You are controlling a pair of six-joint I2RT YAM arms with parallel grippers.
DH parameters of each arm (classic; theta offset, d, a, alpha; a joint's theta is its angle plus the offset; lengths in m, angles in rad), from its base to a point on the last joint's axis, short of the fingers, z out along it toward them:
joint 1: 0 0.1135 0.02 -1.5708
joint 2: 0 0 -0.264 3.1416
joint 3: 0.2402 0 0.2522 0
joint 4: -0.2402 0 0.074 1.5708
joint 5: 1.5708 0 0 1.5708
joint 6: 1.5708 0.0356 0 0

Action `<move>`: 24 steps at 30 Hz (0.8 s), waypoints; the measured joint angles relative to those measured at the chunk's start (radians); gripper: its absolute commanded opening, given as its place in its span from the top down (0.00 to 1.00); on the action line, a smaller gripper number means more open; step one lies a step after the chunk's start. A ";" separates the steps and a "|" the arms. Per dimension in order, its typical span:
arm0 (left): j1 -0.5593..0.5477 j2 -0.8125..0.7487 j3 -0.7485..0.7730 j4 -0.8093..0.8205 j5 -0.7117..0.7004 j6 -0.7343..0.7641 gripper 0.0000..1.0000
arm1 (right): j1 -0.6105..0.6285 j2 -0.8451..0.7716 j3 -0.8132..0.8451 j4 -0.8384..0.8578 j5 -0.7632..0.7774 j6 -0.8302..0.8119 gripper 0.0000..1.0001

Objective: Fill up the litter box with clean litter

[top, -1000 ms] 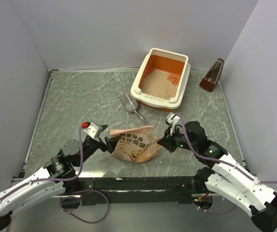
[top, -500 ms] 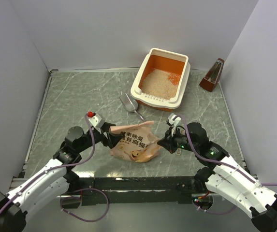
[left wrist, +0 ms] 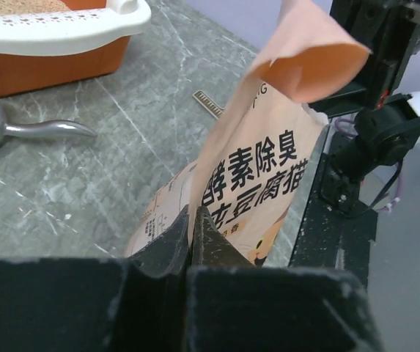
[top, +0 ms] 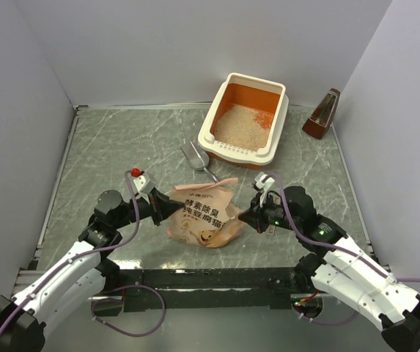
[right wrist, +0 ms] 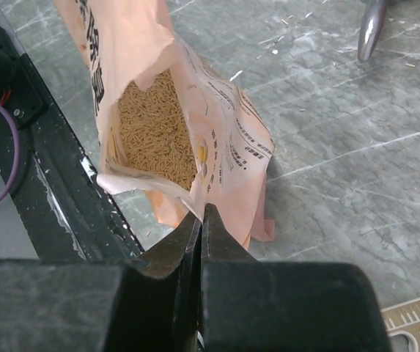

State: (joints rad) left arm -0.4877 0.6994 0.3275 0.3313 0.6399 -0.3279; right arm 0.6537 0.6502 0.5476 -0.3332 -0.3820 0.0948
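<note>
We see both pincers clamped tight on the peach-pink bag (top: pixel 204 216) — left gripper (left wrist: pixel 193 220) and right gripper (right wrist: pixel 201 220) apparently at opposite edges. The litter box (top: pixel 239 152) sits at the back — clean litter (top: pixel 240 126) inside.

Even, soft overhead light; wrist views blur at near edges.

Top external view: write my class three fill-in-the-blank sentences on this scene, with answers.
1. The left gripper and right gripper are both ____ on the peach-pink plastic bag.
2. The cream-white rectangular plastic litter box is ____ inside.
3. The grey metal scoop lies between that box and the ____.
Answers: shut; orange; bag.
</note>
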 measured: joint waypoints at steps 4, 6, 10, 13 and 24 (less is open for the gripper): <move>0.000 -0.045 -0.015 -0.009 -0.022 -0.043 0.99 | -0.003 0.002 0.000 0.005 0.003 0.014 0.54; -0.001 -0.101 -0.031 -0.039 -0.061 -0.058 0.99 | -0.006 0.004 0.000 0.028 0.001 0.024 0.45; -0.001 -0.219 -0.039 -0.149 -0.174 -0.061 0.99 | -0.006 0.008 -0.023 0.114 -0.012 0.044 0.31; -0.001 -0.259 -0.032 -0.222 -0.257 -0.062 0.99 | -0.006 0.008 -0.081 0.221 -0.034 0.061 0.27; -0.003 -0.341 -0.013 -0.345 -0.351 -0.073 0.99 | -0.013 0.069 -0.338 0.729 -0.018 0.129 0.24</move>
State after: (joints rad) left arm -0.4904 0.3580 0.3145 -0.0135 0.2890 -0.4007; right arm 0.6403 0.7197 0.2100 0.3958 -0.4000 0.2237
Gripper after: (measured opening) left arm 0.020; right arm 0.759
